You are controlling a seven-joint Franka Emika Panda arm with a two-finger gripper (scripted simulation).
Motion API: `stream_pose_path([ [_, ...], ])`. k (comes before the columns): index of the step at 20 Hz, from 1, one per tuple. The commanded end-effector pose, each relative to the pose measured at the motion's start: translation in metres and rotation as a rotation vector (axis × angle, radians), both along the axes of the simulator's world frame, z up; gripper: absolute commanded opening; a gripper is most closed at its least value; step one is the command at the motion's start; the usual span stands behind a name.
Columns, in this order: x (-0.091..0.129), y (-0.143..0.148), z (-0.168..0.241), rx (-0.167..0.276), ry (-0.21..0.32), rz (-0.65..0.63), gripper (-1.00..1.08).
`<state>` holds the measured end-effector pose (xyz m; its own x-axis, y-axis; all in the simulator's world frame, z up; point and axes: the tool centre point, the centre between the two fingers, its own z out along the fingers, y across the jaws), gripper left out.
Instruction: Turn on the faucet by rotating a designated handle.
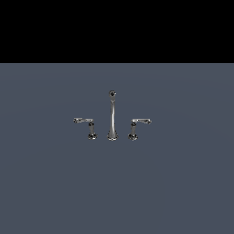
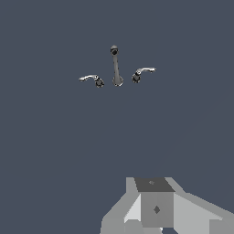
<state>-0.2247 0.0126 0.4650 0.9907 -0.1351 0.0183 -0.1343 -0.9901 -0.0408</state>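
Note:
The chrome faucet (image 1: 112, 116) stands on a flat grey-blue surface, its tall slender spout (image 1: 112, 112) ending in a round tip. The handle (image 1: 138, 123) is a short lever on a stubby post at the exterior view's right of the spout, with its arm pointing right. A mirrored twin handle (image 1: 87, 123) stands on the other side. The wrist view shows the faucet (image 2: 116, 68) and the handle (image 2: 141, 73) well ahead of my gripper (image 2: 155, 203). Only grey blocks of the gripper show at the picture's edge, and its jaws cannot be made out. No arm appears in the exterior view.
The grey-blue surface (image 1: 117, 183) spreads all around the faucet. A black band fills the upper part of the exterior view.

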Motion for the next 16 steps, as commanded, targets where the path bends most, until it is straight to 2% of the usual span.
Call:
stream_pose_path([
  [1, 0.010, 0.003, -0.013, 0.000, 0.002, -0.048, -1.00],
  [16, 0.092, 0.011, -0.114, 0.000, 0.015, -0.436, -1.00],
])
